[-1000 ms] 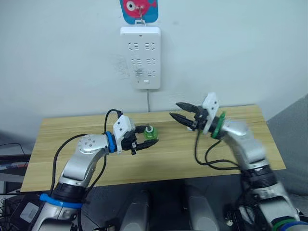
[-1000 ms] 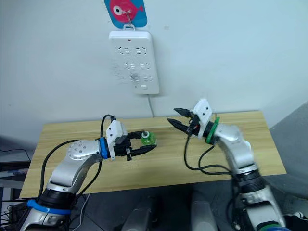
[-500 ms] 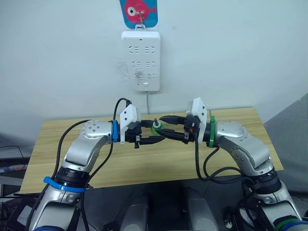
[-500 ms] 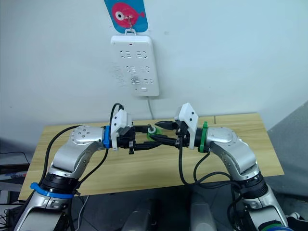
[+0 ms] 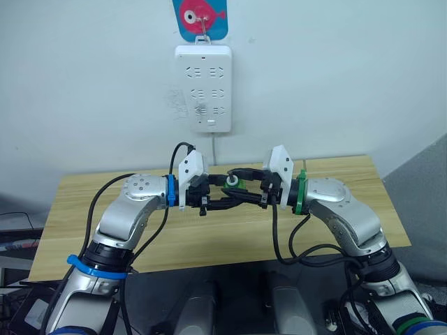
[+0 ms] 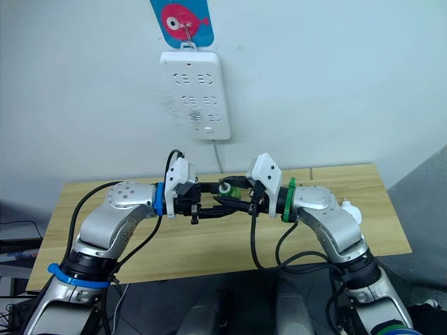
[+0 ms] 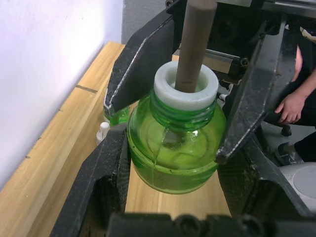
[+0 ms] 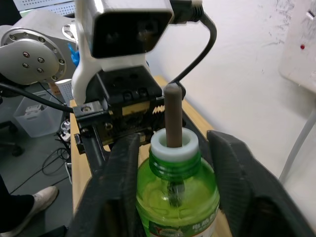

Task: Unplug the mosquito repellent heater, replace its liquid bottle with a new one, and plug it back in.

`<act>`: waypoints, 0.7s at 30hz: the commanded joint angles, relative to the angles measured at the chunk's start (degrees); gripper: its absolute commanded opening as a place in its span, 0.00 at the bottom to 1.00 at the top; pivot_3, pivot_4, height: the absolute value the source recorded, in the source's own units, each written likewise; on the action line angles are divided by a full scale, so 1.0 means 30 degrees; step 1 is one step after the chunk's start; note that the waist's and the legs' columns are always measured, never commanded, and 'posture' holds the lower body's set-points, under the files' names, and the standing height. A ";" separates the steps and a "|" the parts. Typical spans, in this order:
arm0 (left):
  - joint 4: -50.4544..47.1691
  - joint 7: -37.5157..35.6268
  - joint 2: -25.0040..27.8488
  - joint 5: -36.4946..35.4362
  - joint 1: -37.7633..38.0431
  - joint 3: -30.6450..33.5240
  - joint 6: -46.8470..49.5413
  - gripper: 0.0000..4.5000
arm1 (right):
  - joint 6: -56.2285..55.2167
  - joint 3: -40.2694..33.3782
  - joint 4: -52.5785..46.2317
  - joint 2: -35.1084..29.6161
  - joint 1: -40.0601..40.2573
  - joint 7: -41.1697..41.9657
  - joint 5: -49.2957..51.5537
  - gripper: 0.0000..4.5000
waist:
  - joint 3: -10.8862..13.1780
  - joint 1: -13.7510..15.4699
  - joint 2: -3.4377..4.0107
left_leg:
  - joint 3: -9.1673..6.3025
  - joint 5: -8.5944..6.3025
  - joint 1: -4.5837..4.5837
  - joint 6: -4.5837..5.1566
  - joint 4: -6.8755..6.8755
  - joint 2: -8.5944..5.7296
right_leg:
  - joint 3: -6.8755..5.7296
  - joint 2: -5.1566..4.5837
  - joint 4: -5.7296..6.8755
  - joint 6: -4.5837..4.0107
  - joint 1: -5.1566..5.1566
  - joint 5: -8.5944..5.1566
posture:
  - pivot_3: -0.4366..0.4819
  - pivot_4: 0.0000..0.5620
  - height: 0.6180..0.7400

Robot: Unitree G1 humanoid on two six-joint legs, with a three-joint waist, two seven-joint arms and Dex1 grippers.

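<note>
— Where is the liquid bottle?

— Held upright above the middle of the table, between the two arms. It is clear green, with a white collar at the neck and a brown wick standing out of the top.

— Which gripper has it?

— The left. The left gripper reaches in from the left, its black fingers pressed against the lower body of the bottle on either side. The right gripper reaches in from the right, its fingers just closing on the bottle higher up, at the shoulder just below the collar. The two sets of fingers overlap around it.

— And the mosquito repellent heater?

— A small white rounded piece lies on the table just behind the right forearm. I cannot tell for certain that it is the heater.

— Anything else on the table?

— A second green bottle stands on the wood near the wall, with a small white piece just beside it; what that piece is I cannot tell.

— And further out?

— On the wall beyond the far edge hangs a tall white socket strip, its white cord dropping behind the table. A blue hanger with a pink fish sits above it. In the left wrist view, a person's hand shows past the table.
</note>
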 commanded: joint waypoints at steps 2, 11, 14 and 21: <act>-0.0926 -0.0066 -0.0037 -0.0346 -0.0045 0.0220 -0.0426 0.49 | -0.0386 0.0218 -0.0323 -0.0333 0.0235 0.0719 -0.0165 0.19 | 0.0000 0.0000 0.0000 | 0.0000 0.0000 0.0001 0.0000 0.0001 0.0001 | 0.0000 0.0000 0.0002 0.0000 0.0000 0.0000 | 0.37 0.42 1.00; -0.1698 0.2107 -0.1774 -0.1379 0.0812 0.1310 -0.0095 0.84 | 0.1548 -0.2626 -0.0678 0.0527 0.0661 -0.1384 0.1637 0.19 | -0.0004 0.0012 -0.0004 | -0.0009 0.0000 -0.0003 0.0000 0.0012 0.0001 | -0.0003 -0.0002 0.0010 0.0000 0.0001 0.0000 | 0.38 0.40 1.00; -0.2962 0.3714 -0.2886 -0.1005 0.2231 0.1051 -0.0624 1.00 | 0.4186 -0.5782 -0.1122 0.1339 0.0951 -0.3924 0.4252 0.19 | -0.0058 0.0058 -0.0005 | -0.0003 0.0000 0.0000 0.0000 0.0013 -0.0005 | 0.0016 -0.0008 0.0012 -0.0001 0.0002 0.0001 | 0.39 0.38 1.00; -0.3552 0.8112 -0.6388 0.1055 0.3472 0.0111 -0.2956 1.00 | 1.0642 -1.1880 -0.1186 0.3386 0.0640 -1.1190 1.4941 0.19 | -0.0347 0.0162 0.0034 | 0.0005 0.0004 0.0005 -0.0006 0.0010 0.0000 | 0.0027 -0.0010 0.0030 -0.0004 0.0005 0.0003 | 0.37 0.35 1.00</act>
